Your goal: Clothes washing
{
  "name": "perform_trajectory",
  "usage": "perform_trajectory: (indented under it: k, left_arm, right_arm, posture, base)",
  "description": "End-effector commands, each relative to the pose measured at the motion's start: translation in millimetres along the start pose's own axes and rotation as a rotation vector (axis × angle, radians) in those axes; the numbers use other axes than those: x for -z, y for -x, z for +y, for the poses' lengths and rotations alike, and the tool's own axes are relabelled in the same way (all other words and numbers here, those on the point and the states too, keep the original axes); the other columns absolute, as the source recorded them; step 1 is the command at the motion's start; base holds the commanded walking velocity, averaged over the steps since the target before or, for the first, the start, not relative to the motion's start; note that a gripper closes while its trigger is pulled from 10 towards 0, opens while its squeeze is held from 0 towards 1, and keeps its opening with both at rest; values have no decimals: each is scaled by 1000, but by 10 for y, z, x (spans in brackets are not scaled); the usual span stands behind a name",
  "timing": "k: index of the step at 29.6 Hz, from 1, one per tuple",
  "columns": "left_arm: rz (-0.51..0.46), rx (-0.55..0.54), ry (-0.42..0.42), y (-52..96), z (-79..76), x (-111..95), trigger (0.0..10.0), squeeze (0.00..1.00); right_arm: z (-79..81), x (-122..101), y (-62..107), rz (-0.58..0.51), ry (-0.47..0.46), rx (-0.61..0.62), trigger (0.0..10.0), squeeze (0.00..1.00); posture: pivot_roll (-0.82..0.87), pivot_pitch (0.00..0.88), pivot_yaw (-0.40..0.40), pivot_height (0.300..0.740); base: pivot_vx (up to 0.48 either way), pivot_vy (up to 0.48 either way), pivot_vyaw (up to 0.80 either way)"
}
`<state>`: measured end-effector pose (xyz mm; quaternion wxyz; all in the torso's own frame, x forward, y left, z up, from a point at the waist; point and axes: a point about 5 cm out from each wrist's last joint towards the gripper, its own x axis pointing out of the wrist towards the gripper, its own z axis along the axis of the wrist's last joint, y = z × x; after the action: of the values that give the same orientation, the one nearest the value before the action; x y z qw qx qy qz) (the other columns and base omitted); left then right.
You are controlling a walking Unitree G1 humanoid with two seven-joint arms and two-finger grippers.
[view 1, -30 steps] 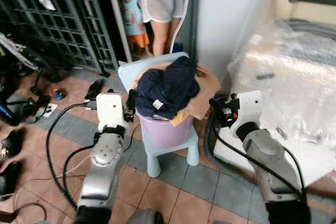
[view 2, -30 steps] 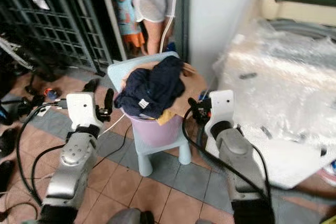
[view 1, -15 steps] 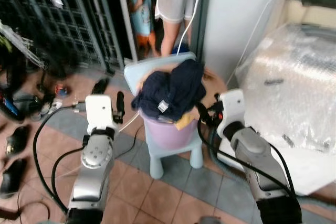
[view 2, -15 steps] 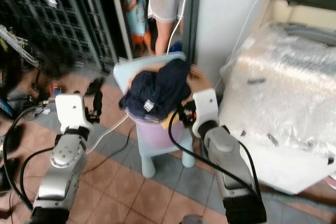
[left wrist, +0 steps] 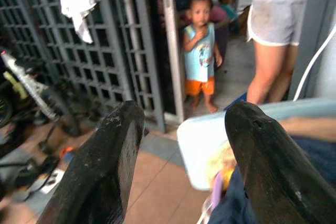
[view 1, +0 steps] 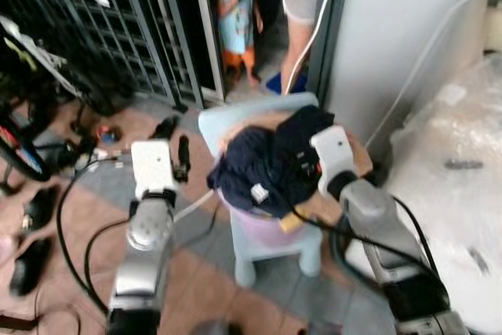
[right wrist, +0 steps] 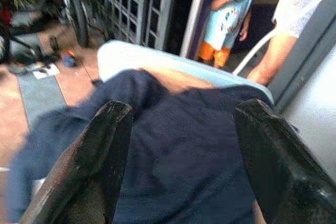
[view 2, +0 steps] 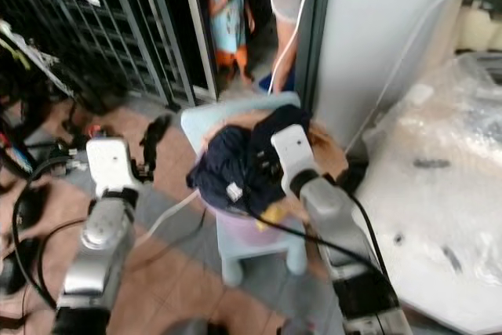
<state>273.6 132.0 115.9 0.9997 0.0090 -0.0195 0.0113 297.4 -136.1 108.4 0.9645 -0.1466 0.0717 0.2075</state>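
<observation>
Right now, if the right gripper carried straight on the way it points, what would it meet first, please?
Most likely the dark navy cloth garment heaped on the lilac plastic basin: the right gripper, fingers apart, points onto it from close above, though depth is hard to judge.

Left arm: extended forward and held low. Left gripper: black fingers spread wide, nothing between them. Right arm: reached forward and inward, wrist angled down. Right gripper: fingers parted wide, empty.
</observation>
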Motion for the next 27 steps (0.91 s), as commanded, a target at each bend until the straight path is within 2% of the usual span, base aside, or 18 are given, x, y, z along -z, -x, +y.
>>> perform_trajectory:
  k: [1, 5, 7, 8, 9, 11, 12, 13, 15, 18, 27]
  left_arm:
    - [-2, 6, -3, 5, -20, -18, 10000, 0]
    - [13, 6, -8, 11, -28, -3, 10000, 0]
    - [20, 7, -6, 21, -18, 6, 10000, 0]
    - [20, 7, -6, 21, -18, 6, 10000, 0]
    - [22, 6, -7, 28, -11, 7, 10000, 0]
    - [22, 6, -7, 30, -10, 8, 10000, 0]
    - [23, 6, -6, 32, -9, 9, 10000, 0]
    - [24, 5, -6, 33, -10, 9, 10000, 0]
    - [26, 5, -6, 32, -13, 7, 10000, 0]
    - [25, 5, -4, 34, -20, 3, 10000, 0]
    - [30, 5, -4, 38, -21, 5, 10000, 0]
  right_arm:
    - [-26, 46, -12, 34, 32, -7, 10000, 0]
    - [-40, 113, -43, 87, 68, -25, 10000, 0]
    - [-65, 234, -72, 174, 114, -44, 10000, 0]
    - [-65, 234, -72, 174, 114, -44, 10000, 0]
    - [-67, 274, -85, 202, 122, -63, 9216, 0]
    - [-64, 284, -89, 208, 122, -71, 9216, 0]
    - [-52, 304, -101, 220, 123, -92, 941, 0]
    - [-37, 334, -106, 239, 132, -113, 0, 0]
    - [-22, 381, -111, 270, 148, -142, 0, 0]
    - [-51, 464, -111, 336, 97, -145, 0, 0]
    - [-97, 547, -73, 411, 197, -218, 0, 0]
  posture:
    - [-64, 18, 80, 740]
    - [-60, 19, 78, 740]
    - [-53, 21, 73, 740]
    - [-53, 21, 73, 740]
    - [-50, 23, 71, 740]
    - [-50, 23, 71, 740]
    - [-50, 23, 71, 740]
    - [-50, 23, 71, 740]
    - [-48, 25, 67, 740]
    - [-45, 27, 62, 740]
    - [-52, 40, 62, 740]
  base:
    - [0, 0, 0]
    - [0, 0, 0]
    - [0, 0, 0]
    - [0, 0, 0]
    - [0, 0, 0]
    - [0, 0, 0]
    - [0, 0, 0]
    - [0, 0, 0]
    - [0, 0, 0]
    - [0, 0, 0]
    - [0, 0, 0]
